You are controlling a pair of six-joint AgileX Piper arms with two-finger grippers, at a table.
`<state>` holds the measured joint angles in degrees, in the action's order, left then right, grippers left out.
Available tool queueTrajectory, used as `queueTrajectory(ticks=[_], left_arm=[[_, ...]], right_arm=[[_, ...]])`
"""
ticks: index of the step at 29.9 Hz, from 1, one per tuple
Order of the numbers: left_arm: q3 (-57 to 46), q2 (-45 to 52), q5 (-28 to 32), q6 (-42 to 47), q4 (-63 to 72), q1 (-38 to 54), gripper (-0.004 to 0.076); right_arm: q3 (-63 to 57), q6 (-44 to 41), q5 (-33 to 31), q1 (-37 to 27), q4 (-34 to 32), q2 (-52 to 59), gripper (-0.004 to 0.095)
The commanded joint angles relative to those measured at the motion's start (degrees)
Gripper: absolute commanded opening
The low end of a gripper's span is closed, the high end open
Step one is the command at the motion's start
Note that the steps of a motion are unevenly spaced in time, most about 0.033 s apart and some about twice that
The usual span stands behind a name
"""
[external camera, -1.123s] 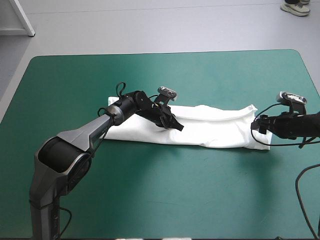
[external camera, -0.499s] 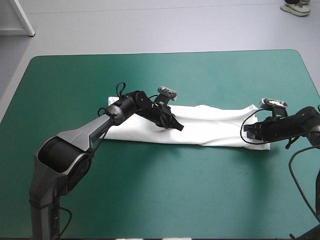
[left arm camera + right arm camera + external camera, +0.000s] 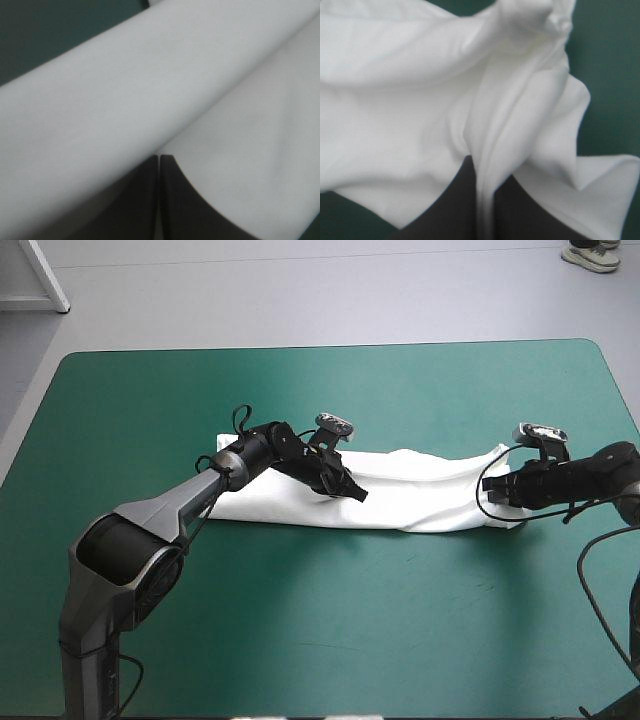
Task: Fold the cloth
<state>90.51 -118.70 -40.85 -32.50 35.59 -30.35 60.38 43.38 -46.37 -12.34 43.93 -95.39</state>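
Note:
The white T-shirt lies folded into a long band across the middle of the teal-green table. My left gripper is shut, its tips resting on the band left of centre. In the left wrist view the fingers meet in one arch against a fold of the T-shirt. At the band's right end, my right gripper is shut on the T-shirt. In the right wrist view a bunched ridge of the T-shirt runs down between the fingers, with a loose corner hanging beside them.
Bare teal-green cover surrounds the shirt, with wide room toward the near edge and the far edge. The right arm's black cable loops over the table at the right.
The right gripper moved in from the right over the shirt's end and went from open to shut on it. That end is now drawn slightly leftward and bunched. The left arm stayed still.

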Motion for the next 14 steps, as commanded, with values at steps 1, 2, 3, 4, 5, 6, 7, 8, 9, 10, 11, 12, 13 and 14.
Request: queueTrajectory(ticks=[1, 2, 3, 4, 5, 6, 7, 8, 9, 10, 11, 12, 13, 14], left_arm=[[1.32, 2.36, 1.45, 0.14, 0.77, -0.20, 0.0019], [1.32, 2.36, 1.45, 0.14, 0.77, -0.20, 0.0019], [1.32, 2.36, 1.45, 0.14, 0.77, -0.20, 0.0019], [1.32, 2.36, 1.45, 0.14, 0.77, -0.20, 0.0019], [1.32, 2.36, 1.45, 0.14, 0.77, -0.20, 0.0019], [1.32, 2.36, 1.45, 0.14, 0.77, -0.20, 0.0019], [1.32, 2.36, 1.45, 0.14, 0.77, -0.20, 0.0019], [1.32, 2.36, 1.59, 0.14, 0.77, -0.20, 0.0019], [1.32, 2.36, 1.59, 0.14, 0.77, -0.20, 0.0019], [1.32, 2.36, 1.61, 0.14, 0.77, -0.20, 0.0019], [1.44, 2.36, 1.61, 0.14, 0.65, -0.20, 0.0019], [1.45, 2.36, 1.61, 0.14, 0.65, -0.20, 0.0019], [1.56, 2.36, 1.61, 0.14, 0.65, -0.20, 0.0019], [1.56, 2.48, 1.49, 0.14, 0.65, -0.20, 0.0019]], right_arm=[[4.57, 1.67, -3.44, 0.30, 5.40, 2.73, -0.0017], [5.45, 1.81, -3.86, 0.78, 5.40, 2.73, -0.0017], [6.15, 1.81, -4.14, 1.30, 5.27, 2.73, -0.0017], [6.92, 1.66, -4.26, 2.14, 5.27, 2.73, -0.0017], [7.68, 1.27, -4.64, 3.01, 5.14, 2.73, -0.0017], [8.35, 0.76, -4.90, 4.00, 4.85, 2.73, -0.0017], [8.94, -0.23, -4.90, 5.03, 4.21, 2.73, -0.0017], [9.44, -1.35, -4.64, 6.09, 3.23, 2.73, -0.0017], [9.92, -2.12, -4.64, 6.94, 2.52, 2.73, -0.0017], [10.32, -2.92, -4.41, 7.98, 1.59, 2.73, -0.0017], [10.66, -3.89, -4.25, 8.90, 0.32, 2.73, -0.0017], [10.93, -5.05, -4.11, 9.55, -0.94, 2.73, -0.0017], [11.36, -6.16, -3.72, 10.47, -2.13, 2.73, -0.0017], [11.62, -6.95, -3.73, 10.85, -3.35, 2.73, -0.0017]])
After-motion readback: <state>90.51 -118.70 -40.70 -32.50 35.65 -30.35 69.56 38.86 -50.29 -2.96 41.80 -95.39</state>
